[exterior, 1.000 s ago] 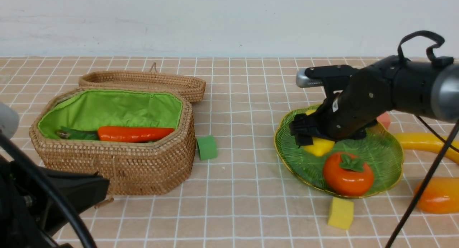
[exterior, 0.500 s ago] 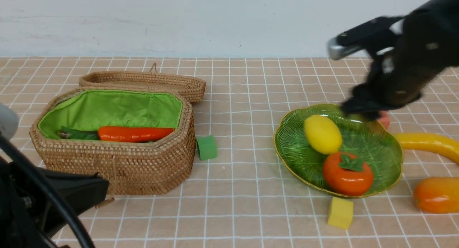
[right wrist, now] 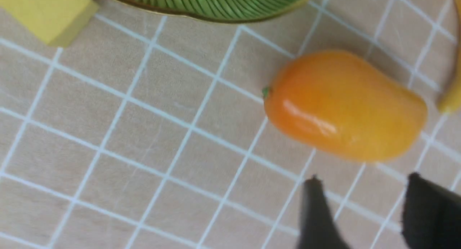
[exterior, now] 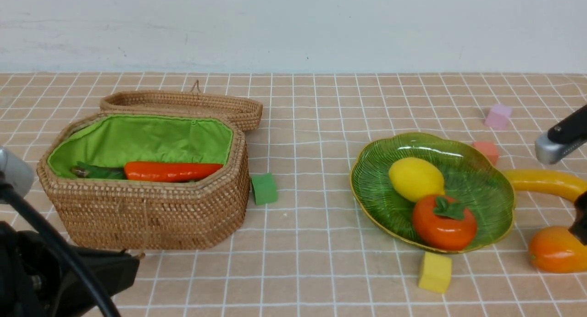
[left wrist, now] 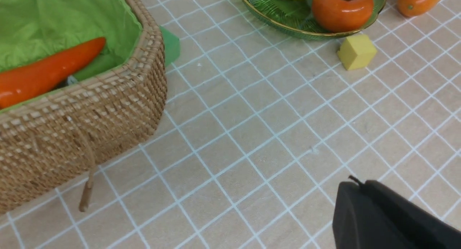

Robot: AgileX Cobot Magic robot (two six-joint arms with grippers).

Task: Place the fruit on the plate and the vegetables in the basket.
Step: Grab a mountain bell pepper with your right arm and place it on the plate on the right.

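Woven wicker basket [exterior: 151,216], ribbed glass plate [exterior: 378,193]

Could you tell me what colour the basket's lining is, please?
Bright green; the lining shows best in the front view.

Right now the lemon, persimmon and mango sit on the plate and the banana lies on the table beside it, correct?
No. The mango lies on the table beside the plate, as the front view shows; the lemon and persimmon sit on the plate and the banana lies on the table.
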